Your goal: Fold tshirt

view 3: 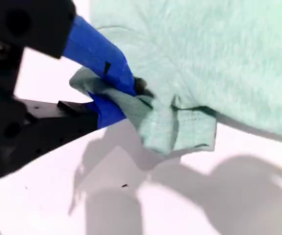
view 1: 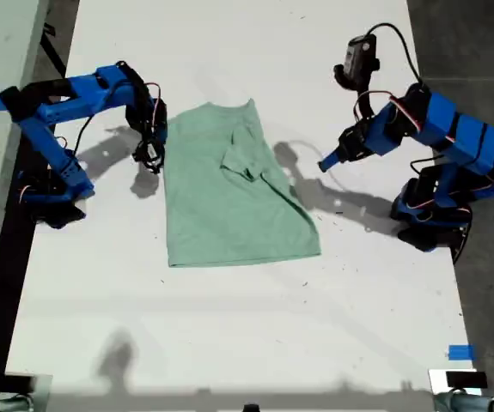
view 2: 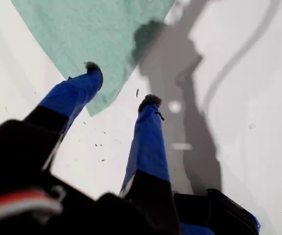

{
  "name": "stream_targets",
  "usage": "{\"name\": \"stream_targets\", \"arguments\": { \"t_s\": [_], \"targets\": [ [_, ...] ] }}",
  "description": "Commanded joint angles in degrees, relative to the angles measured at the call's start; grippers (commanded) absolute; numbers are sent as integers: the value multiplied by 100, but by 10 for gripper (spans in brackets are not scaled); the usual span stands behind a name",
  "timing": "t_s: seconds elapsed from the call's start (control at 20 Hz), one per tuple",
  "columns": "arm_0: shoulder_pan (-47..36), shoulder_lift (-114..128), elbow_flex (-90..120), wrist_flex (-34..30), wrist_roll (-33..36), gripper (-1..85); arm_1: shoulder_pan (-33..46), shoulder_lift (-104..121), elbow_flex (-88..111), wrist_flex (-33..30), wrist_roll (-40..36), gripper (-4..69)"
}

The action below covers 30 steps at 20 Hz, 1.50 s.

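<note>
Exterior view: The shirt (view 1: 229,184) lies flat in the middle of the white counter (view 1: 229,326). Its right sleeve is already folded in over the body. One blue arm stands at the exterior view's left, with its claw right at the shirt's left edge. The other arm stands at the exterior view's right, with its claw held up, well apart from the shirt.

First wrist view: My first claw (view 2: 121,83) is open wide and holds nothing. One tip sits in front of a corner of the shirt (view 2: 89,34); the other tip is over bare counter (view 2: 258,98). I cannot tell if either tip touches anything.

Second wrist view: My second claw (view 3: 128,90) is pinched shut on a bunched bit of the shirt (view 3: 172,125), which looks like the left sleeve. The cloth hangs crumpled from the tips, just above the counter (view 3: 180,200).

What could go wrong: The grip is on a small, scrunched bit of soft cloth. If the claw pulls fast, the sleeve may slip out. If it pulls too far, the whole shirt may slide and the tidy right fold may come undone. A crumpled sleeve may also land lumpy and not flat.
</note>
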Motion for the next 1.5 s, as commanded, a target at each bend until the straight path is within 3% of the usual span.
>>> {"name": "stream_targets", "arguments": {
  "t_s": [0.0, 0.2, 0.4, 0.65, 0.85, 0.9, 0.95, 1.0, 1.45],
  "targets": [
    [-352, 1239, 413, 123, -26, 11, 79, 211, -9, -272, 9, 203],
    [220, 1143, -369, 352, -308, 4, 79, 202, 79, -369, 35, 204],
    [1090, -527, -2760, 844, -571, 4, 53, 185, 114, -378, 79, 204],
    [1582, -2856, -5801, 1564, -650, 4, -26, 193, 167, -360, 158, 204],
    [1564, -3771, -6416, 1213, -659, 10, -105, 246, 246, -343, 229, 202],
    [1521, -3929, -6425, 1169, -659, 48, -105, 264, 290, -343, 237, 202],
    [1485, -4052, -6425, 1169, -563, 231, -105, 264, 308, -343, 246, 202],
    [1477, -4078, -6416, 1283, -527, 331, -114, 264, 325, -352, 246, 202],
    [1740, -844, -5133, 2391, -703, 359, -343, 246, 466, -501, 352, 198]
  ]
}}
